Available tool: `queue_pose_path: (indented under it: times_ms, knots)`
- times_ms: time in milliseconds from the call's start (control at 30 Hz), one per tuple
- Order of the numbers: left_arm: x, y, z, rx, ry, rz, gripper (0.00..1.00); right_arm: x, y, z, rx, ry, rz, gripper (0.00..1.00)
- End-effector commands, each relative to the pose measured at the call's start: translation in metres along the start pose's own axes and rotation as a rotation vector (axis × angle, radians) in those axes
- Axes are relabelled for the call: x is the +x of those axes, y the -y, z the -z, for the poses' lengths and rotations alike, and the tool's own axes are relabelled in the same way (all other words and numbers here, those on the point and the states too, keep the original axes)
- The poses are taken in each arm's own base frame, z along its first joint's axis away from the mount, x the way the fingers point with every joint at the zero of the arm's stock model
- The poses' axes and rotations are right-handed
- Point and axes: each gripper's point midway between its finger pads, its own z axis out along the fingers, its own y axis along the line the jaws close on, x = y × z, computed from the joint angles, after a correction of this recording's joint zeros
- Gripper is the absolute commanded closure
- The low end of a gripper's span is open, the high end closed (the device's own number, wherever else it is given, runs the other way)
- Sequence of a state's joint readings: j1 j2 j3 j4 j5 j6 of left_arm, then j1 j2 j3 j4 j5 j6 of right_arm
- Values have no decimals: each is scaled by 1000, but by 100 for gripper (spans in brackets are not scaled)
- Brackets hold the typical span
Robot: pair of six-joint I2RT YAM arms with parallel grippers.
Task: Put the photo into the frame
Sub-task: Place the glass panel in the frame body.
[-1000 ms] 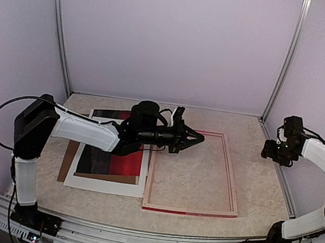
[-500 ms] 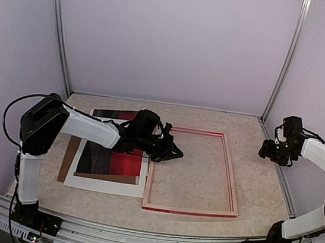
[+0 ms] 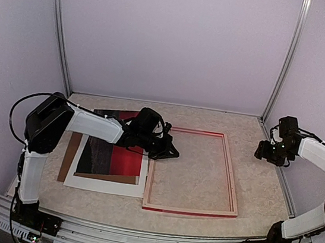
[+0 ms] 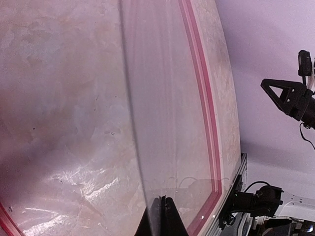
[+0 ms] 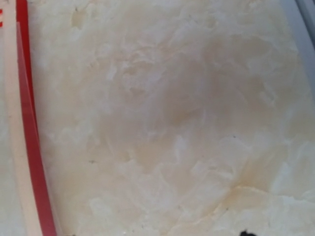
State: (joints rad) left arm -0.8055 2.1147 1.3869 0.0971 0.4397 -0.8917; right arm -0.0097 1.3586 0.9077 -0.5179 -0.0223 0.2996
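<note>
Top view: the left jaws are sitting pressed shut, low over the desk [image 3: 261, 194] at the far left corner of the frame [image 3: 231, 178]. Whether anything thin is pinched between them cannot be told. The frame is lying flat on the desk, spreading out ahead of and to the right of these jaws. The photo [image 3: 122, 163] is lying just behind them, on the left, on a white mat [image 3: 106, 185], with a brown backing board [image 3: 67, 160] showing at the mat's left side. The right jaws are hanging above bare desk, the frame lying well apart on their left.

Left wrist view: the fingertips [image 4: 170, 221] are meeting in a point at the bottom edge. The frame's red rail [image 4: 204, 98] is running ahead of them, on the right.

Right wrist view: the right jaws are standing wide apart and gripping nothing. Bare desk [image 5: 172, 123] is lying beneath, and the frame's red and pale edge [image 5: 32, 137] is running along the left.
</note>
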Motion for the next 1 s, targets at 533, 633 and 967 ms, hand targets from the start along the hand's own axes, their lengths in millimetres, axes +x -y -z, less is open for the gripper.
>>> queue_pose_path:
  times_ms: [533,633,967]
  knots:
    - [-34,-14,14,-83,41,-103,100,5,-35,-6,-66,-15,90,30]
    - [-35,-14,10,-80,30,-106,100,7,-36,-9,-64,-25,96,30]
    - [-34,-22,3,-108,5,-121,100,11,-39,-13,-67,-37,102,30]
